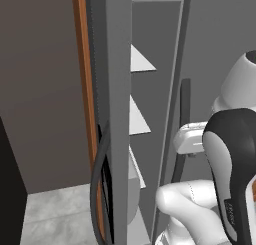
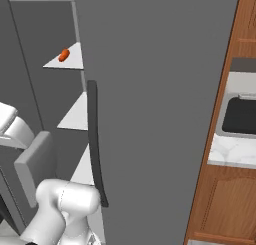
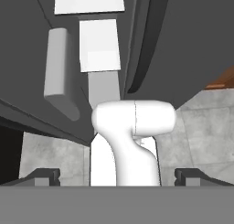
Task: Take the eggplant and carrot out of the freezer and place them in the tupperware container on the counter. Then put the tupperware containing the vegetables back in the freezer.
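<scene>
Standing wide open and holding nothing, the tool [image 3: 117, 176] faces the freezer [image 2: 150, 114], where the carrot [image 2: 63, 55] lies on a white shelf [image 2: 70, 61].

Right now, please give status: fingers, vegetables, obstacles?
Fingers open, nothing held. Carrot lies on upper freezer shelf; eggplant position unknown. Freezer door open, no obstruction seen.

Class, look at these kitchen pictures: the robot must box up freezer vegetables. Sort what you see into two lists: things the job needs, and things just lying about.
Job things:
- carrot, on an upper freezer shelf
- freezer, with its dark door handle
- counter
- tool, open, holding nothing

Just there:
- sink
- wooden cabinets
- floor
</scene>
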Tool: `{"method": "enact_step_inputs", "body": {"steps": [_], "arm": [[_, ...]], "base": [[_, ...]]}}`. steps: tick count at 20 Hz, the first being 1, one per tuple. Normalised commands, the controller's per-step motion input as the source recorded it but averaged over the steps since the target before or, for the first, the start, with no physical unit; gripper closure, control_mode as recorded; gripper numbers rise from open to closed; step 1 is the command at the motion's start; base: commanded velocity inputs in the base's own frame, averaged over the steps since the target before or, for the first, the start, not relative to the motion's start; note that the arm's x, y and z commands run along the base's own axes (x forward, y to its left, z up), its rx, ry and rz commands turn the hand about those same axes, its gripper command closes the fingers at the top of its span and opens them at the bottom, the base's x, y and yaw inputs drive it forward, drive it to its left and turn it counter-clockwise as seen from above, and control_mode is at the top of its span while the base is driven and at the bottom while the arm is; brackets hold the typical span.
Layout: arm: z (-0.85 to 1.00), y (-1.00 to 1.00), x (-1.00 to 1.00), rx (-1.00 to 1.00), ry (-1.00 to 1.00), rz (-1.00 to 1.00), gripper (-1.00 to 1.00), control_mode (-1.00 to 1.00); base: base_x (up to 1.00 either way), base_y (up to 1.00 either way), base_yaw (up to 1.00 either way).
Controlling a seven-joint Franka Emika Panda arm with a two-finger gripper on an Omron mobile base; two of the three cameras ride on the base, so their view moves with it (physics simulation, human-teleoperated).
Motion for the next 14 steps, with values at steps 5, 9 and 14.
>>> {"method": "enact_step_inputs", "body": {"steps": [5,9,14], "arm": [[0.00,0.00,0.00,0.00,0.00,0.00,-1.00,1.00],[0.00,0.00,0.00,0.00,0.00,0.00,-1.00,1.00],[0.00,0.00,0.00,0.00,0.00,0.00,-1.00,1.00]], "base": [[0.78,0.00,0.00],[0.67,0.02,0.00],[0.68,0.10,0.00]]}}
